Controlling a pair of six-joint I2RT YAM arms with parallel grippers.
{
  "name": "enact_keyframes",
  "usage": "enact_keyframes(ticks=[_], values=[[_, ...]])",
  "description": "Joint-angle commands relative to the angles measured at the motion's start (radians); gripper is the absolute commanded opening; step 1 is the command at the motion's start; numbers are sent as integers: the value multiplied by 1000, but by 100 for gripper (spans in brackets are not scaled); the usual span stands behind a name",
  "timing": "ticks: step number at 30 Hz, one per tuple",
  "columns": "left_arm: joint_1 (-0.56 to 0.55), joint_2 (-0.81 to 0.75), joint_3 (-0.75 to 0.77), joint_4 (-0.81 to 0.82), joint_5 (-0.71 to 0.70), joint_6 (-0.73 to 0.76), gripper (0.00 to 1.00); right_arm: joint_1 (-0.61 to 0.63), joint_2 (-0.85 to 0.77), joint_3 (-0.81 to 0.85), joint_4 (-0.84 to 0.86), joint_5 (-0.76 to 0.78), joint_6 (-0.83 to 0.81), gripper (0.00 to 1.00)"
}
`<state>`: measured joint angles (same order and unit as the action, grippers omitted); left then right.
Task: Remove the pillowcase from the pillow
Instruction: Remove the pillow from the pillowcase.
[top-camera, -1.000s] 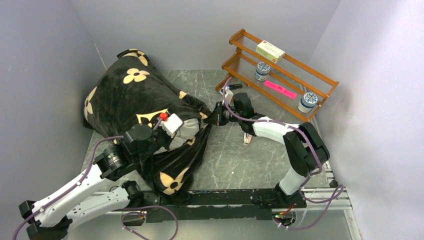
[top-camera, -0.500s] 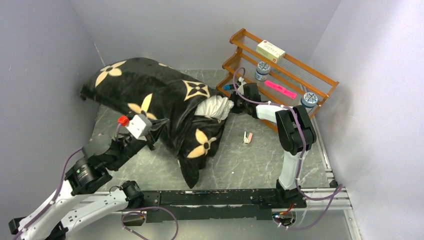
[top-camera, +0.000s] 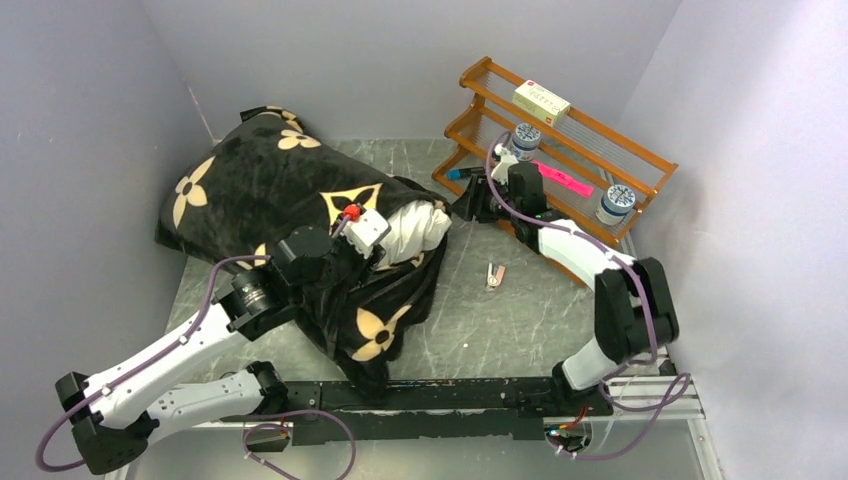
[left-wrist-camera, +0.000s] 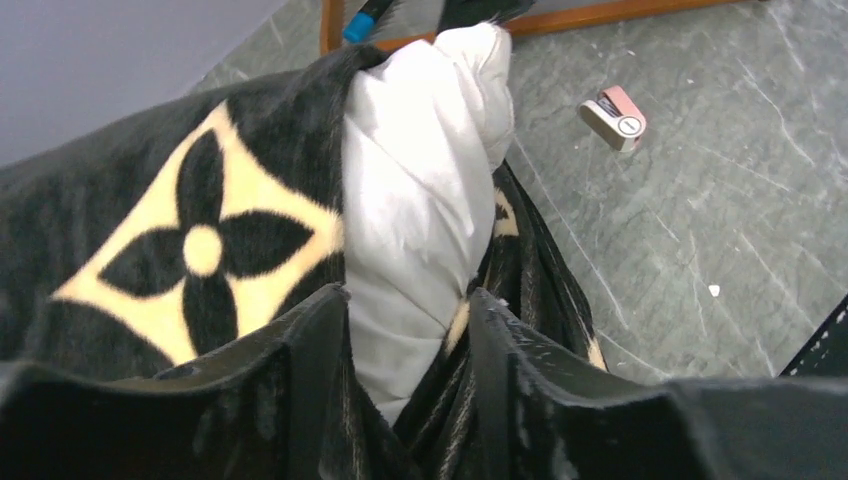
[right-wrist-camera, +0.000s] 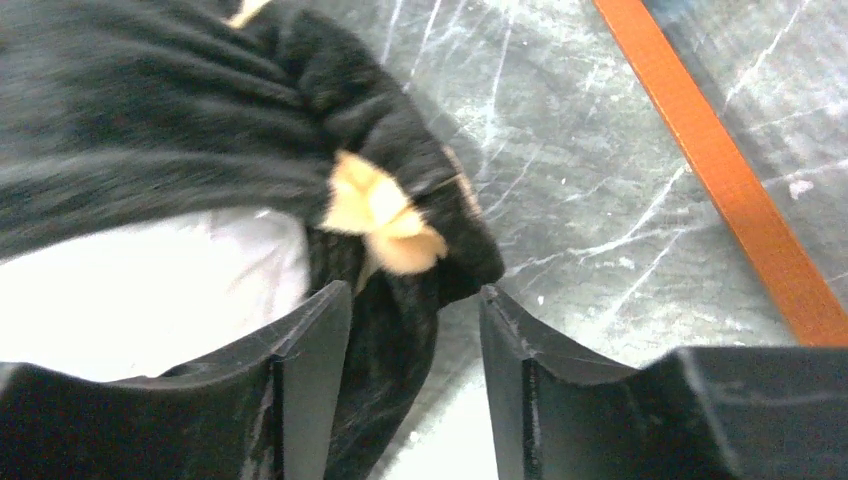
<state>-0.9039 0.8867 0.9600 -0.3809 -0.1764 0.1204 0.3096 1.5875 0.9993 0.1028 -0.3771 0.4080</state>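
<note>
The left gripper (left-wrist-camera: 408, 296) stands with its jaws apart. A bulge of the plump white pillow (top-camera: 415, 225) and folds of the black plush pillowcase with tan four-petal flowers (top-camera: 260, 190) lie in the gap between its fingers. The right gripper (right-wrist-camera: 415, 295) is also spread, with a dark fold of the pillowcase and a tan patch just ahead of its tips; grey table shows through the lower part of the gap.

The pillowcase covers most of the pillow, which lies on the left, far side of the grey marbled table (top-camera: 520, 320), close to the left wall. Only one white end pokes out of the cover's open mouth, toward the orange wooden two-tier rack (top-camera: 640, 160). Loose black fabric trails from the mouth down toward the near edge.

A small pink-and-white object (top-camera: 494, 275) lies on the table, apart from the pillow. The rack holds a cream box (top-camera: 540, 102), two jars (top-camera: 524, 140) (top-camera: 616, 203) and a flat pink item (top-camera: 560, 178).
</note>
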Motion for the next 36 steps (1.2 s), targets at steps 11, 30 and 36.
enact_keyframes(ticks=[11,30,36], values=[[-1,47,64,-171,-189,-93,87,196,-504,-149,-150,52,-168,65],[279,23,-86,-91,-16,-61,52,572,-296,36,-154,-227,-585,71],[294,-1,-181,1,79,-45,18,590,-169,162,-218,-272,-667,70]])
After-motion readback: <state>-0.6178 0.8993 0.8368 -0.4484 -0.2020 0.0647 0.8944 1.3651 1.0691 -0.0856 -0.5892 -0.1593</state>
